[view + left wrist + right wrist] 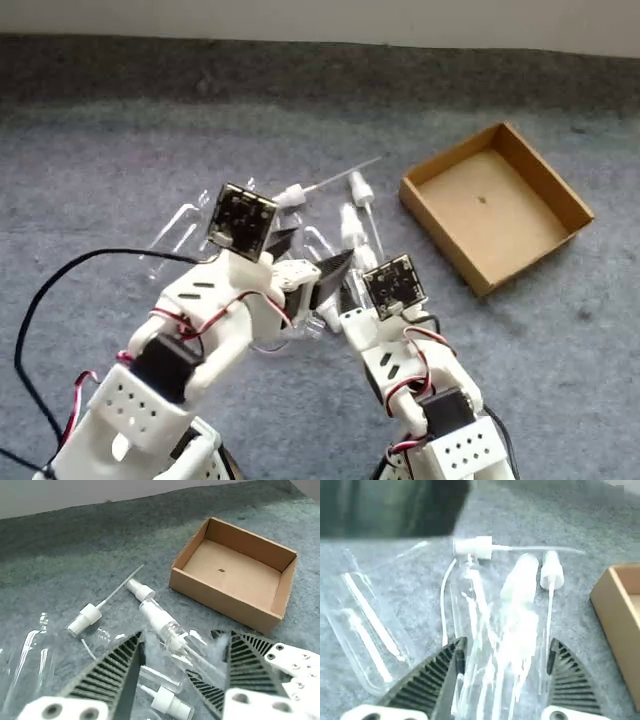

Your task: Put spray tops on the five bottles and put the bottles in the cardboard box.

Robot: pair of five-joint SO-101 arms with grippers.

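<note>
Bottles [365, 625]: clear, lying flat on the grey desk [100, 150]; we find them clustered in front of both arms.
Spray tops [85, 617]: white, loose among the bottles.
Cardboard box [490, 215]: open-topped, standing near the cluster, apart from it.
Left gripper [185, 636]: fingers wide, over the cluster.
Right gripper [507, 642]: fingers wide; we see bottles lying between them.
</note>
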